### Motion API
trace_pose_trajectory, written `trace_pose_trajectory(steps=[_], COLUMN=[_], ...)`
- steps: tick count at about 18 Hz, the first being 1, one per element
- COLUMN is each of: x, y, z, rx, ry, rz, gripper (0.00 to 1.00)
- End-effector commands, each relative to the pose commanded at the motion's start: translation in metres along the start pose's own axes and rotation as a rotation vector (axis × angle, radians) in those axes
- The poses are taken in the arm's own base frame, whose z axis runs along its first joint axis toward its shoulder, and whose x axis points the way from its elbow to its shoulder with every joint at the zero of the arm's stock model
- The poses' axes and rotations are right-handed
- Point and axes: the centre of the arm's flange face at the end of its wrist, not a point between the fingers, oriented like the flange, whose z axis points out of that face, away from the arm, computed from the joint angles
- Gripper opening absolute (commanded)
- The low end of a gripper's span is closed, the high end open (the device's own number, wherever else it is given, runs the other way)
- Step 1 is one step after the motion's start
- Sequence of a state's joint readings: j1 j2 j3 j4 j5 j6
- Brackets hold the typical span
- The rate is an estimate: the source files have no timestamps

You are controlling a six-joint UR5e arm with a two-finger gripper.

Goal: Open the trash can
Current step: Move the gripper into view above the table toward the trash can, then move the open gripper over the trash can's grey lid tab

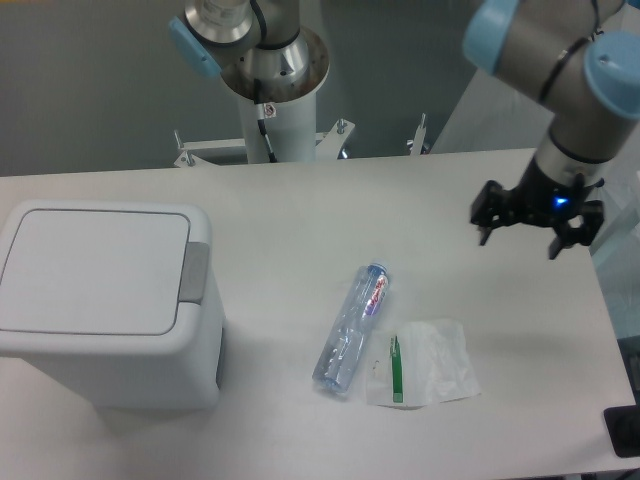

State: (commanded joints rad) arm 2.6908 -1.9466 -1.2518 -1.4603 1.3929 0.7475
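Observation:
The trash can point(100, 300) is a large boxy white bin at the left of the table. Its flat white lid point(95, 268) lies closed, with a grey push tab point(194, 272) on its right edge. My gripper point(522, 234) hangs above the right side of the table, far from the can. Its two black fingers point(487, 228) are spread apart with nothing between them.
A clear plastic bottle point(351, 328) with a blue cap lies in the middle of the table. A crumpled clear plastic bag point(425, 365) with a green strip lies just right of it. The arm's base column point(272, 90) stands behind the table's far edge.

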Motion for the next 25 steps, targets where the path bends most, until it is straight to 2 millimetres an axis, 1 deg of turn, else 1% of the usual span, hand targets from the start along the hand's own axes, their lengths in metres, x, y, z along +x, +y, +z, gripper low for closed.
trace_pose_trajectory(steps=[3,7,11,13,15,21,23,25], x=[0.032,0.069,0.110,0.134,0.152,0.204,0.214,0.224], y=[-0.016,-0.029,-0.040,-0.047,-0.053,-0.058,-0.060,-0.056], z=[0.001,-0.013,-0.029,-0.031,-0.029,-0.030,-0.030,-0.025], rx=[0.020,0.080,0.121,0.130,0.135,0.134,0.131,0.128], ry=[0.040,0.095,0.139,0.167,0.190,0.229,0.234,0.235], rz=[-0.049,-0.108,-0.156,-0.165,-0.171,-0.132,-0.131,-0.116], gripper=[1.00,1.00,1.00,1.00,1.00,1.00,1.00,1.00])
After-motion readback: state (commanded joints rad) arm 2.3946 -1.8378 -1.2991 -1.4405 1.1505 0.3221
